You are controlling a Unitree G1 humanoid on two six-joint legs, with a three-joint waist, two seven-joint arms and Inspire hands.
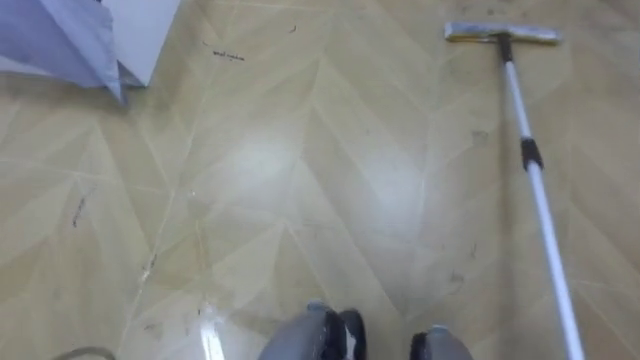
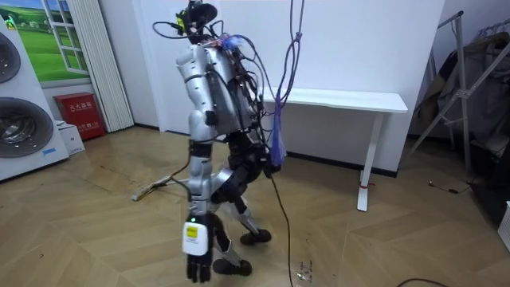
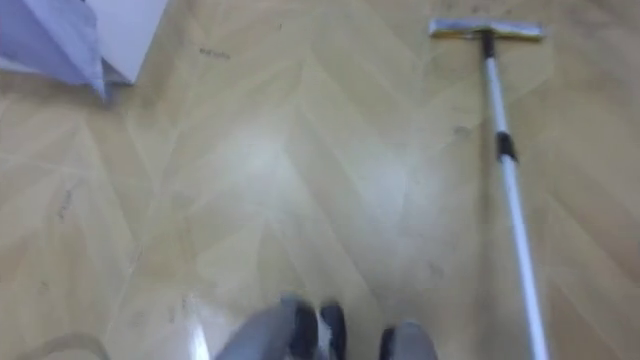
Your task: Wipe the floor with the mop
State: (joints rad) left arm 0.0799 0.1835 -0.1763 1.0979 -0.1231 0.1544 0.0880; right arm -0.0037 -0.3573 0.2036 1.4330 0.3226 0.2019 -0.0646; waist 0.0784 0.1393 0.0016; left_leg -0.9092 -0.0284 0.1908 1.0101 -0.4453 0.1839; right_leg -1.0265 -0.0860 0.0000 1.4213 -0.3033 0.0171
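A mop lies on the wooden floor ahead of me and to my right. Its flat head (image 1: 501, 34) sits far from me, and the white pole (image 1: 538, 190) with a black collar runs back toward the lower right edge. The right eye view shows the same mop head (image 3: 487, 29). From the room camera, the mop (image 2: 163, 184) rests on the floor beyond my legs, toward the room view's left. I stand upright, facing the room view's left. My left hand (image 2: 198, 251) hangs low beside my leg with relaxed fingers and holds nothing.
A white corner (image 1: 100, 40) with a grey-lavender cloth over it juts in at the upper left. In the room view, stacked washing machines (image 2: 24, 119) and a red box (image 2: 80, 114) stand at the left, a white table (image 2: 343, 100) behind me, and a rack (image 2: 466, 96) at the right.
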